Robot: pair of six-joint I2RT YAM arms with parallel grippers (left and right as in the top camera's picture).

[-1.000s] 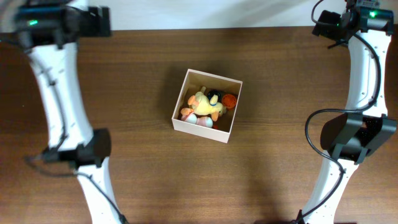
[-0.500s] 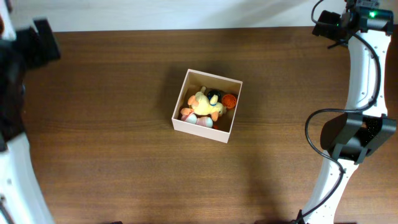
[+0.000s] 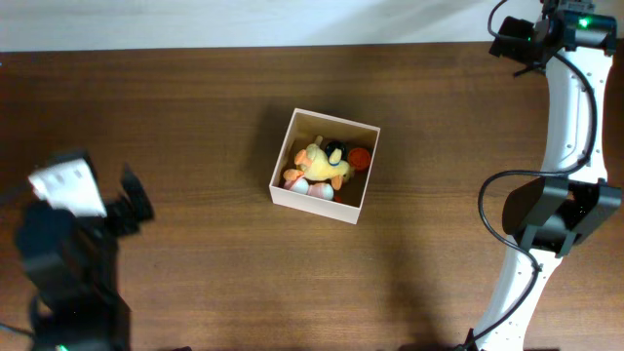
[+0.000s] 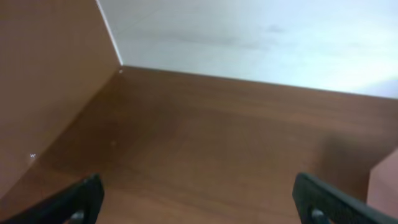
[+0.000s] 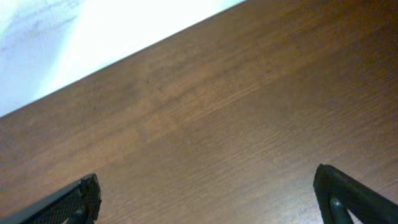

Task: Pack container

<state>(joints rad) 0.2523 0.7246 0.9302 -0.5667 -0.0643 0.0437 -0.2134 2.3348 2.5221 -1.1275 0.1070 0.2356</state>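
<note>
Fingers (image 4: 84,196) wide apart, empty, on left gripper (image 4: 199,208) and right gripper (image 5: 208,199), both well apart from container (image 3: 314,204) holding yellow plush duck (image 3: 320,162) and small toys (image 3: 304,185); packing judged done, nothing loose visible.

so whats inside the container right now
A yellow plush toy lies in the container, with a black piece and an orange round piece beside it and pale blue bits along one wall. Anything under the plush is covered.

Left tool (image 4: 199,198) spread wide (tips at lower corners); brown table (image 4: 217,137); white wall (image 4: 261,37).
</note>
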